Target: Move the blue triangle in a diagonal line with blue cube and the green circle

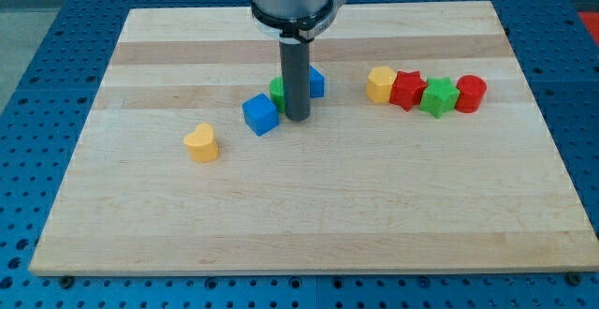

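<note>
Mostly hidden blue triangle [317,82] — behind my tip [298,118]

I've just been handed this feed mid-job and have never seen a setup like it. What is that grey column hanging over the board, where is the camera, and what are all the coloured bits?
There is one picture, from a camera looking down at a slant across a wooden board; it is fixed, not on the arm. The column is a robot arm's end: a straight dark rod, no gripper, so nothing is held. It only pushes. My tip rests just right of the blue cube. Behind the rod, partly hidden, sit the green circle and the blue triangle. Toward the view's left lies a yellow heart. On the right, a touching row: yellow block, red star, green star, red block.
</note>
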Motion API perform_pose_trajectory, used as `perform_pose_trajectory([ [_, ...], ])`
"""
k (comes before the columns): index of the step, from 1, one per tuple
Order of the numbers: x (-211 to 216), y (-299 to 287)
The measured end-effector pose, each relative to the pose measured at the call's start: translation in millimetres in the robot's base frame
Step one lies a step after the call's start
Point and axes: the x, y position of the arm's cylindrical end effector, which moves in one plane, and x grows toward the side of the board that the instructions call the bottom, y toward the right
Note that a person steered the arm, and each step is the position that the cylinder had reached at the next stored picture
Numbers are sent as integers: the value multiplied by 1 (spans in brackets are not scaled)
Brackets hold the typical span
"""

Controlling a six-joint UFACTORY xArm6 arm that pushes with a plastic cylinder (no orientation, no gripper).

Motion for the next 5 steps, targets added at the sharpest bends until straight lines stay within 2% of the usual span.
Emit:
perform_pose_trajectory([
  [2,5,18],
  [4,-31,24],
  [5,-34,24],
])
